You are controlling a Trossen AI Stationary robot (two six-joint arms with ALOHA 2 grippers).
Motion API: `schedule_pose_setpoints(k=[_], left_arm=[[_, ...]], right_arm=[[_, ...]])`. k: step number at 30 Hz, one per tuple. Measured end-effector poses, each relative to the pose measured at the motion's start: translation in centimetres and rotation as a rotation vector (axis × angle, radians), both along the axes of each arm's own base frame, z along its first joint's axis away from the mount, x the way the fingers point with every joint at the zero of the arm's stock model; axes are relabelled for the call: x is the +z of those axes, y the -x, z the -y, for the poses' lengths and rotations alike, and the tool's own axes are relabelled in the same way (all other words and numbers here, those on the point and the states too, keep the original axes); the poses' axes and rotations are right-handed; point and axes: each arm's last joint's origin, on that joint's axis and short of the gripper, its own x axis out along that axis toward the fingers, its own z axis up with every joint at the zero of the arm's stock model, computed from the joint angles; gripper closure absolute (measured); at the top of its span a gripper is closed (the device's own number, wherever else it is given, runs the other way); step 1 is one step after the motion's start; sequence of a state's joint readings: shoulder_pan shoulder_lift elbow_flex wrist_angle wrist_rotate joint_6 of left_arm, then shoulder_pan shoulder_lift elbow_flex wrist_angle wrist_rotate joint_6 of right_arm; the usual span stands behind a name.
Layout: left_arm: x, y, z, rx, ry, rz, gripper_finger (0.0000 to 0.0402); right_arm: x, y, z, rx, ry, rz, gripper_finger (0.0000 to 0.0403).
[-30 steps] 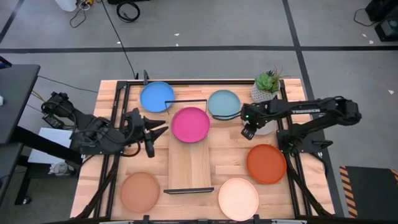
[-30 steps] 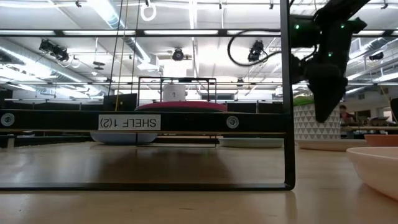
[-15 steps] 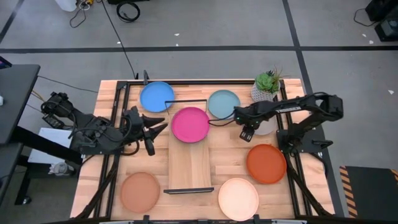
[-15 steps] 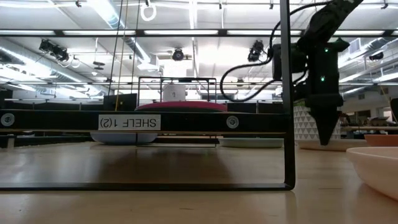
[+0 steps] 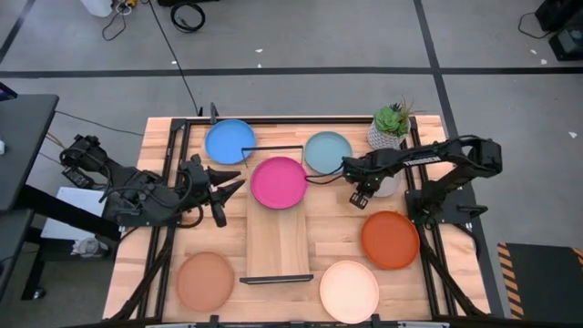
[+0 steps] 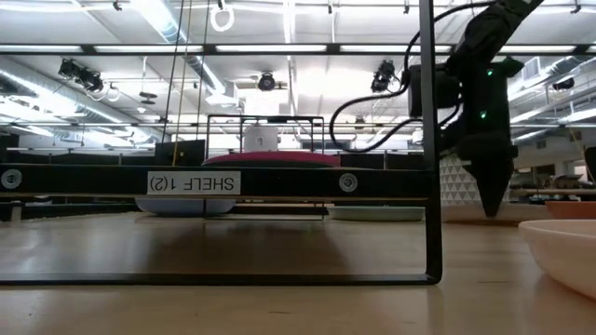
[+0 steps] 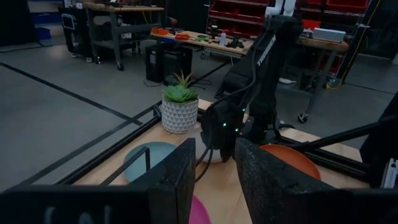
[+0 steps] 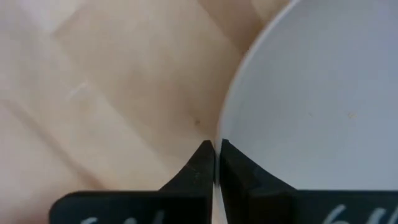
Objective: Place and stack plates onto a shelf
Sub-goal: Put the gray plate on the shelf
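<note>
Now my right fingers (image 8: 216, 163) are pinched almost shut at the rim of the grey plate (image 8: 317, 99), low over the bench (image 5: 323, 214). My left fingers (image 5: 228, 182) wait open beside the pink plate (image 5: 279, 181).

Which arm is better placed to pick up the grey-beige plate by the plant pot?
The right. Its end effector points down at the near rim of the grey-beige plate, fingers nearly together. The left end effector sits open across the shelf, beside the magenta plate.
</note>
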State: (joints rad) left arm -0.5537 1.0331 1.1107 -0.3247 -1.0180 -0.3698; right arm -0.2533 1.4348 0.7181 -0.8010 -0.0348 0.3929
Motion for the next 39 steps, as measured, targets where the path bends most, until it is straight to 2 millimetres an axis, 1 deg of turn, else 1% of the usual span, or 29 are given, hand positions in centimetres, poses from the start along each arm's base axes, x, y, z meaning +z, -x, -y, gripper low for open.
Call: schedule_pose_setpoints(k=[4,8,10,14,17,20,22,24,27,29,31,34,39], left_arm=[[0.0,0.0,0.0,0.002,0.001,0.001,0.0281],[0.1,0.0,0.0,0.002,0.037,0.02,0.0281],[0.1,0.0,0.0,-0.018,0.047,0.021,0.0281],[0.1,-0.3,-0.3,-0.055,0.096,0.035,0.0281],[0.0,-0.6,-0.8,-0.07,0.195,0.056,0.0281],[-0.3,-1.2,-1.4,-0.103,0.308,0.062,0.0281],[-0.6,-1.8,-1.6,-0.142,0.335,0.041,0.0281],[-1.2,-2.7,-1.5,-0.185,0.317,-0.01,0.028],[-2.2,-3.9,-1.1,-0.222,0.234,-0.094,0.0272],[-3.0,-4.8,-0.7,-0.233,0.176,-0.143,0.0258],[-3.6,-5.5,-0.4,-0.241,0.133,-0.179,0.0239],[-4.2,-6.6,-0.5,-0.25,0.11,-0.206,0.0204],[-4.2,-8.5,-0.9,-0.367,0.129,-0.244,0.0151]], right_arm=[[1.6,0.7,-0.7,-0.032,-0.02,0.011,0.0388],[4.2,0.9,-1.8,-0.015,-0.015,0.07,0.0389],[5.8,0.7,-2.5,0.041,-0.004,0.131,0.0389],[9.5,-0.1,-4.7,0.206,0.046,0.279,0.0388],[11.9,-0.7,-6.5,0.329,0.109,0.363,0.0388],[14.0,-1.1,-8.1,0.435,0.127,0.445,0.0388],[15.3,-1.6,-9.0,0.495,0.097,0.522,0.0388],[16.7,-2.0,-9.7,0.549,0.03,0.615,0.0388],[18.4,-2.7,-10.4,0.61,-0.093,0.746,0.0387],[19.3,-3.0,-10.7,0.621,-0.161,0.805,0.0387],[19.6,-3.3,-10.8,0.615,-0.211,0.835,0.0387],[19.6,-3.9,-11.2,0.601,-0.279,0.832,0.0387],[19.4,-4.8,-12.1,0.615,-0.353,0.842,0.0387]])
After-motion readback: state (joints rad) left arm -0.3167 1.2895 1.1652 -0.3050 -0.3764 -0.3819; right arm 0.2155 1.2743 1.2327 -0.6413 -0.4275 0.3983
